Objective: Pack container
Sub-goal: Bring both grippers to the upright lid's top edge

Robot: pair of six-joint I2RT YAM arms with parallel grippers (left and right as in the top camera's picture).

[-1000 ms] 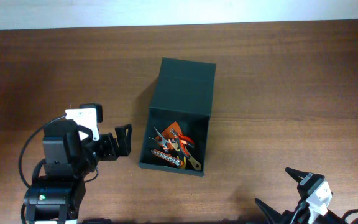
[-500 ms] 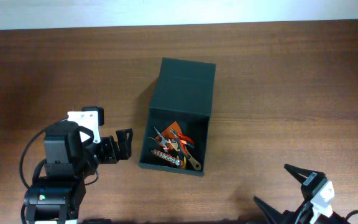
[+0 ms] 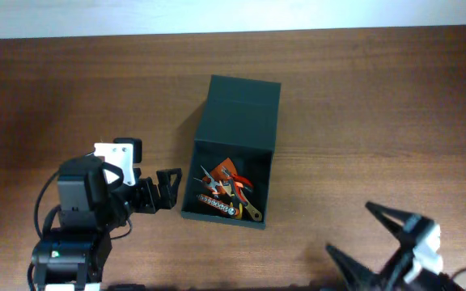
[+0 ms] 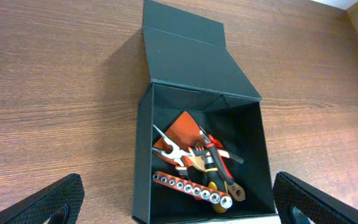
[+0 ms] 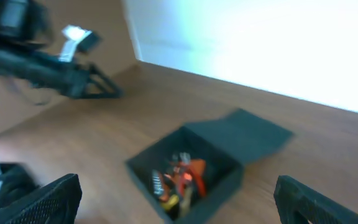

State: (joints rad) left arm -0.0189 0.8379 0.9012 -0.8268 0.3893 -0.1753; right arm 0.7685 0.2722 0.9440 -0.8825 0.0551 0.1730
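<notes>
Nearest in, the right tool (image 3: 350, 228) is seen low at the near right of the counter (image 3: 379, 97), its two dark fingers splayed wide and kept well apart from everything else. Over on the near left, the left tool (image 3: 171, 188) is found with its fingers also spread wide. It is pointed at the container (image 3: 241, 121) and held just beside that box's near left corner; whether it touches cannot be told from above. Now the container itself: the dark green box is set near the middle of the counter, open at the top, and a jumble is shown inside at its near end. A row of silver sockets (image 4: 191, 188) is laid along the near wall, with pliers (image 4: 173, 152) and an orange piece (image 4: 182, 127) piled just behind it. Farther back, the flap lid (image 4: 194, 59) is thrown back from the opening and stretched toward the far side. Beyond that, brown wood is seen running up to a pale wall (image 3: 233, 12).
</notes>
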